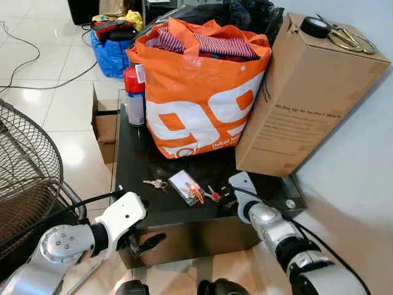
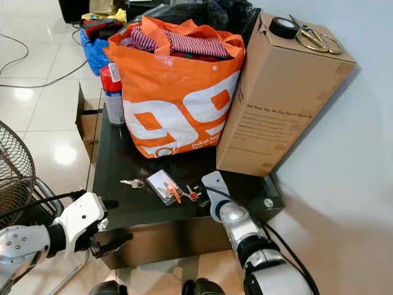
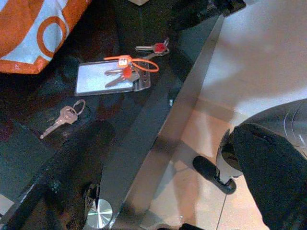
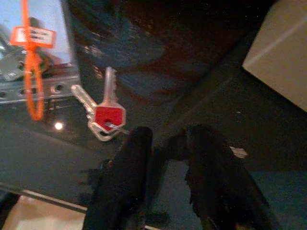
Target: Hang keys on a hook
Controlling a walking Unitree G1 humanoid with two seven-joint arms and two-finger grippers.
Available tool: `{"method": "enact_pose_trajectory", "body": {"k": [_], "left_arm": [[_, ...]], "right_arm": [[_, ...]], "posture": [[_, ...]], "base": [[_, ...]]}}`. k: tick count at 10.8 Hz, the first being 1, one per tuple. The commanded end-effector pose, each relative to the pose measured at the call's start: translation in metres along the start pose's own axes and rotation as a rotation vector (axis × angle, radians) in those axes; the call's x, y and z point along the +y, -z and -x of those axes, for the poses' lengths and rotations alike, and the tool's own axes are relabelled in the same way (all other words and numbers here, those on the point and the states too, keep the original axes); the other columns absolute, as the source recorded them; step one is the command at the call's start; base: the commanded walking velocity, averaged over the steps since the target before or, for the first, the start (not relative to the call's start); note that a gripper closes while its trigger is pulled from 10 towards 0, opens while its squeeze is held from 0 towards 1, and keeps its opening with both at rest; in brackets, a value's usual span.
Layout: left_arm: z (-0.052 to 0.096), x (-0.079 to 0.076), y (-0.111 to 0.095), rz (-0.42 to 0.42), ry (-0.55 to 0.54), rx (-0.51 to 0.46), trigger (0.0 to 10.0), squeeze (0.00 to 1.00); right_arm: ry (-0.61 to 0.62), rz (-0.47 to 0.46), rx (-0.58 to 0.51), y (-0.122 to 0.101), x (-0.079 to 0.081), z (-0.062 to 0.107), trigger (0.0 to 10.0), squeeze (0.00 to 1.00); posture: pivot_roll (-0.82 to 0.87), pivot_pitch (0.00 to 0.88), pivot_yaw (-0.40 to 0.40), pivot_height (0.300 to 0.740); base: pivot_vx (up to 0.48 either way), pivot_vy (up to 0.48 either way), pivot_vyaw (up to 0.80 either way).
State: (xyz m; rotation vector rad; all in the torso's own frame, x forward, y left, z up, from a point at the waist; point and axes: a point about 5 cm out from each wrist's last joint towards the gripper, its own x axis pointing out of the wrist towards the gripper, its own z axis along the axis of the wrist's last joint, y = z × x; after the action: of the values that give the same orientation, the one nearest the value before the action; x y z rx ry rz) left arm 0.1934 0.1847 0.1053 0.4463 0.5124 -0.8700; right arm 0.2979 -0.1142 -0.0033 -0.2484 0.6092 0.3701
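Observation:
Keys lie on the black glass table (image 1: 132, 153) in front of the orange bag. A bunch with a red cap (image 1: 212, 195) is at the right, and it appears close up as the red-capped keys (image 4: 108, 116) in the right wrist view. Beside it is a clear badge holder with an orange tag and a key (image 1: 186, 185). A single silver key (image 1: 155, 182) lies further left. My right gripper (image 1: 229, 198) rests low over the table just right of the red-capped keys. It is open, and its fingertips (image 4: 139, 139) hold nothing. My left gripper (image 1: 149, 243) hangs open above the table's front edge.
An orange bag full of clothes (image 1: 199, 92), a red and white spray can (image 1: 134, 95) and a tall cardboard box (image 1: 307, 98) fill the back of the table. Tape and scissors (image 1: 334, 32) lie on the box. A fan grille (image 1: 24, 172) stands at the left, and a pale wall (image 1: 362, 153) at the right.

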Motion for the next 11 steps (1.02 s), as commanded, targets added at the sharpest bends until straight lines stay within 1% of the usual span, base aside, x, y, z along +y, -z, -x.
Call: {"method": "enact_pose_trajectory", "body": {"k": [1,2,3,4,7,8,9,10,11], "left_arm": [[0.0,-0.002,-0.001,-0.017,0.011,0.0,10.0,0.0],[0.002,-0.004,0.0,-0.015,0.012,0.004,10.0,0.0],[0.003,-0.005,0.0,-0.012,0.013,0.007,10.0,0.0],[0.006,-0.006,0.001,-0.009,0.013,0.012,10.0,0.0],[0.015,-0.01,0.001,-0.003,0.018,0.025,10.0,0.0],[0.022,-0.014,0.002,0.006,0.022,0.038,10.0,0.0],[0.025,-0.016,0.002,0.008,0.024,0.042,10.0,0.0],[0.027,-0.018,0.002,0.012,0.027,0.047,10.0,0.0],[0.029,-0.02,0.003,0.016,0.03,0.051,10.0,0.0]], "right_arm": [[0.044,0.018,0.006,-0.002,-0.01,0.0,10.0,1.0],[0.091,0.028,0.016,-0.003,-0.016,0.0,10.0,1.0],[0.113,0.017,0.026,-0.004,-0.019,0.0,10.0,0.78],[0.125,0.017,0.036,-0.005,-0.02,0.0,10.0,0.0],[0.118,0.026,0.062,-0.004,-0.018,-0.001,10.0,0.0],[0.114,0.006,0.072,-0.001,-0.017,-0.001,10.0,0.0],[0.115,-0.01,0.068,0.0,-0.017,0.0,10.0,0.0],[0.101,-0.064,0.044,-0.002,-0.016,-0.001,10.0,0.0],[0.09,-0.084,0.02,-0.006,-0.015,-0.001,10.0,0.0]], "posture": [[0.14,0.047,-0.14,0.74],[0.15,0.059,-0.143,0.74],[0.15,0.067,-0.144,0.74],[0.15,0.086,-0.146,0.74],[0.17,0.14,-0.144,0.74],[0.18,0.16,-0.141,0.74],[0.18,0.167,-0.139,0.74],[0.18,0.18,-0.135,0.74],[0.18,0.187,-0.134,0.74]], "base": [[0.0,0.0,0.0],[0.0,0.0,0.0],[0.0,0.0,0.0],[0.0,0.0,0.0],[0.0,0.0,0.0],[0.0,0.0,0.0],[0.0,0.0,0.0],[0.0,0.0,0.0],[0.0,0.0,0.0]]}}
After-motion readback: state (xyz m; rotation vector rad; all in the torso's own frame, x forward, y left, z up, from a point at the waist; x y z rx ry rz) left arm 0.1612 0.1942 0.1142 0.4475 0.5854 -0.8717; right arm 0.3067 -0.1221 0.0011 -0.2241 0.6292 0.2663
